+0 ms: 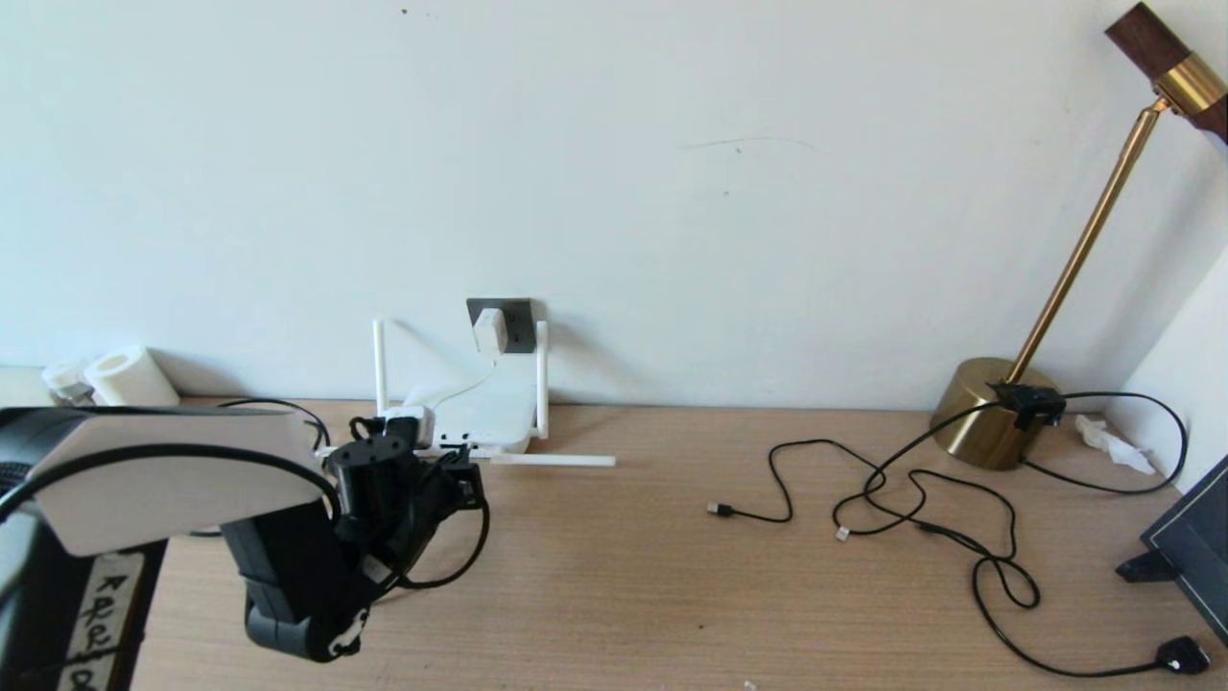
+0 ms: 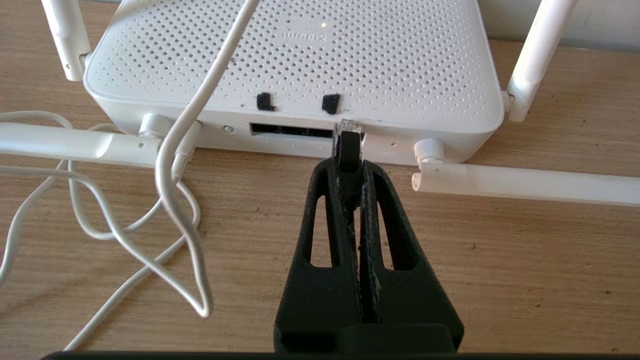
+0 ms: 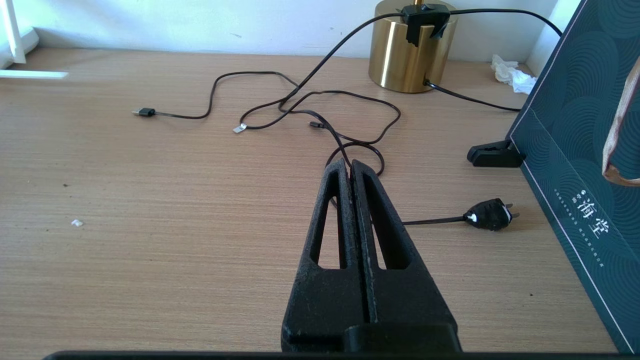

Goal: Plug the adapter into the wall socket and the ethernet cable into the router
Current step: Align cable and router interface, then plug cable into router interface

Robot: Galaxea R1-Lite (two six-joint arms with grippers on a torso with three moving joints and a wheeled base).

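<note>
Right now your left hand (image 2: pixel 348 167) reaches low over the worktop (image 1: pixel 614 576) toward the front edge of the router (image 2: pixel 300 65), its fingers (image 2: pixel 327 210) pinched narrow on the plug end of the ethernet cable (image 2: pixel 346 147). The clear tip of that plug sits at the right end of the dark port slot, touching the router's front edge; you cannot tell from these views whether it is seated. In the head view the black cable loops down beside the left hand. A thin white cord (image 2: pixel 175 165) runs across the router's top and coils on the wood just beside it. Behind the router, the adapter (image 1: pixel 490 329) sits on the wall socket (image 1: pixel 513 324), the cord trailing down from it.

Further right, thin black cables (image 1: pixel 911 489) sprawl across the wood toward a brass lamp (image 1: pixel 998 413), well apart from the router. Your right hand (image 3: pixel 352 167) hovers over that part of the worktop with its fingers pressed together, holding nothing, a black plug (image 3: pixel 491 214) lying near it.
</note>
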